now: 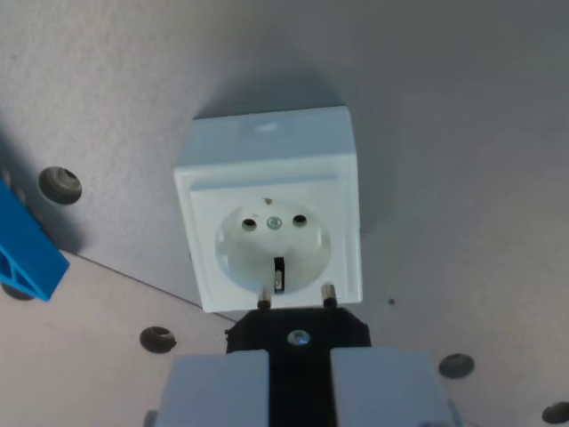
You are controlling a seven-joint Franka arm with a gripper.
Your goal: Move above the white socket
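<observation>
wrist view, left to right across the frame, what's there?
Blue plastic piece at the wrist view's left edge → white socket in the middle. The black plug, held in the pincer, sits just below the socket and overlaps its span, so it has no separate place in the order.

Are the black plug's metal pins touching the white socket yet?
Cannot tell. In the wrist view the plug pin tips overlap the socket lower edge, but from this angle contact or a gap isn't plain.
</observation>
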